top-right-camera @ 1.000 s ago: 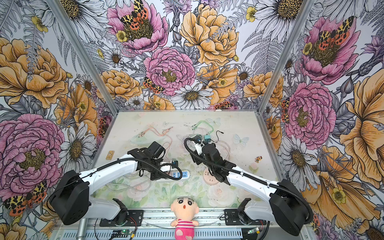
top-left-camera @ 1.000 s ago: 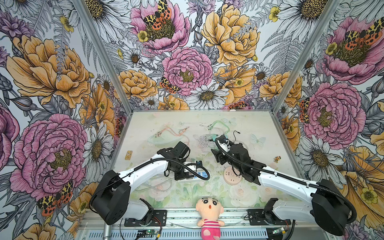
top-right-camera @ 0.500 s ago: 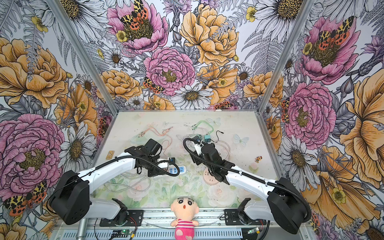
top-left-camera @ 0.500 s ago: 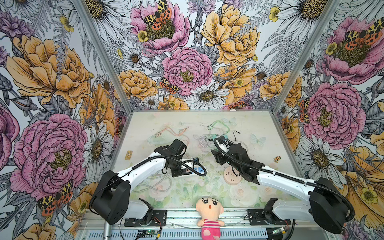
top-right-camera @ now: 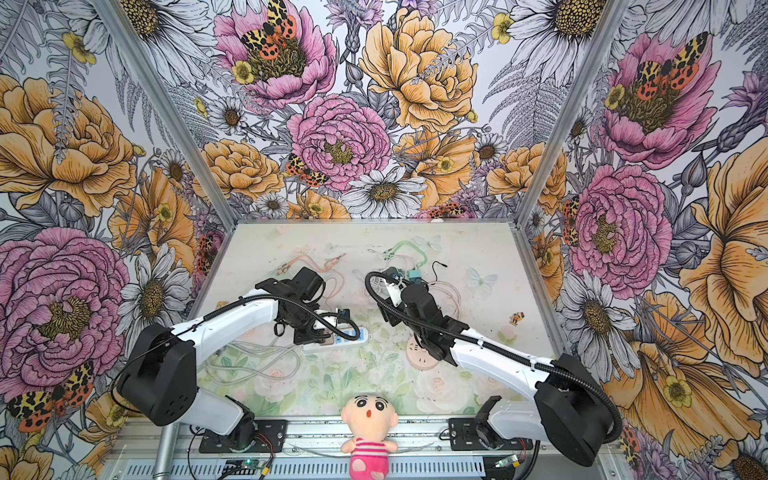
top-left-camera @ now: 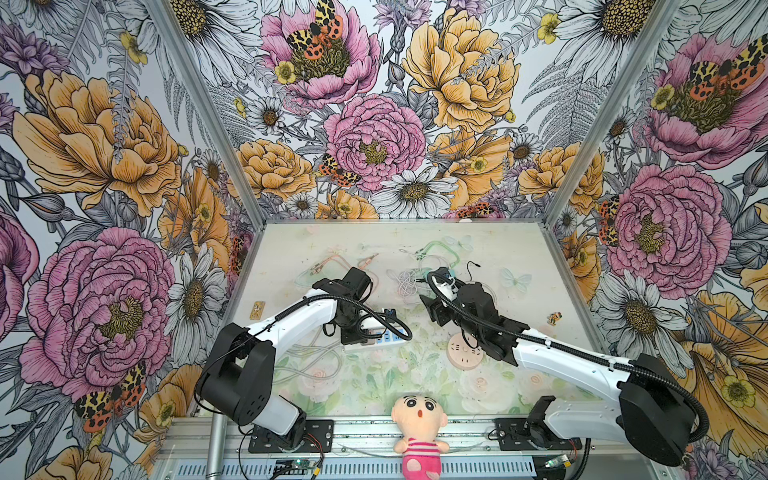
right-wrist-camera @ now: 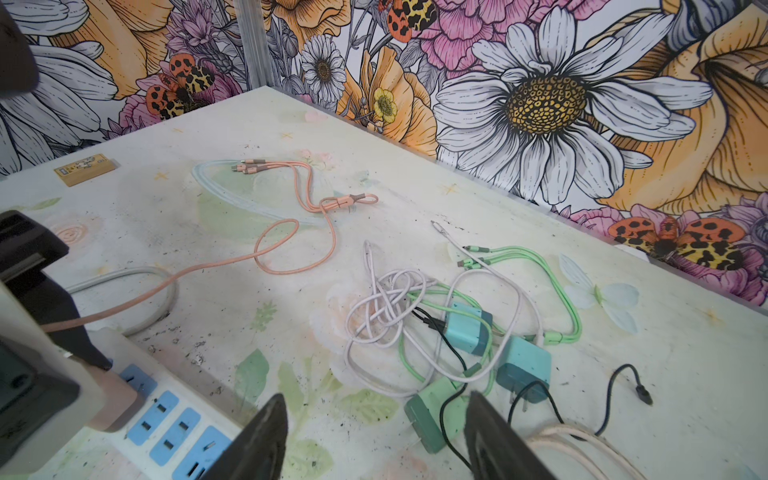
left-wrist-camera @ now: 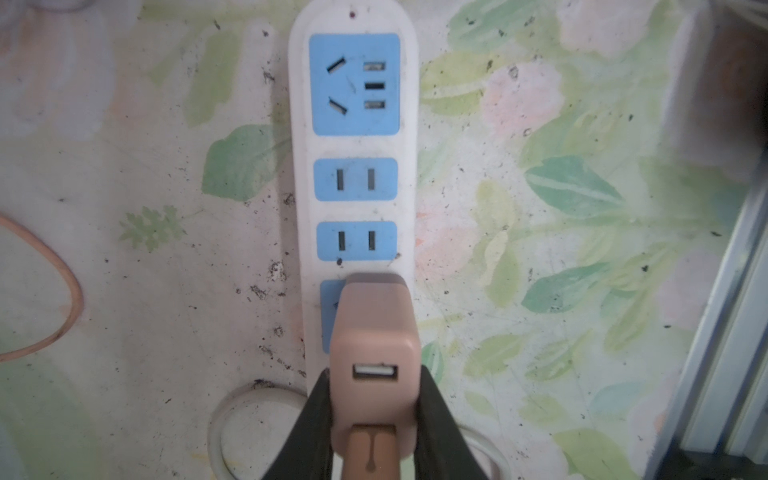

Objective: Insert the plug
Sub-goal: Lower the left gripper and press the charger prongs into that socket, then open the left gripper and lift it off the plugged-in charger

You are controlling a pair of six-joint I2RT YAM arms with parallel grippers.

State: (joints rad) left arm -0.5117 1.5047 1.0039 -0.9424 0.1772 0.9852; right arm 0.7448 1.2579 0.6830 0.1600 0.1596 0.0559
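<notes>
Clamping the pink plug (left-wrist-camera: pixel 372 328) by its sides, left hand (left-wrist-camera: pixel 376 386) has it on the end socket of the power strip (left-wrist-camera: pixel 353 145) on the tabletop (right-wrist-camera: pixel 208 232); we see right hand (right-wrist-camera: pixel 374 405) open wide, empty, above the tangled chargers (right-wrist-camera: pixel 467 328).

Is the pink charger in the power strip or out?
Apparently in: the pink charger, in the left gripper, covers the power strip's end socket, no prongs visible. Fully seated: cannot tell.
</notes>
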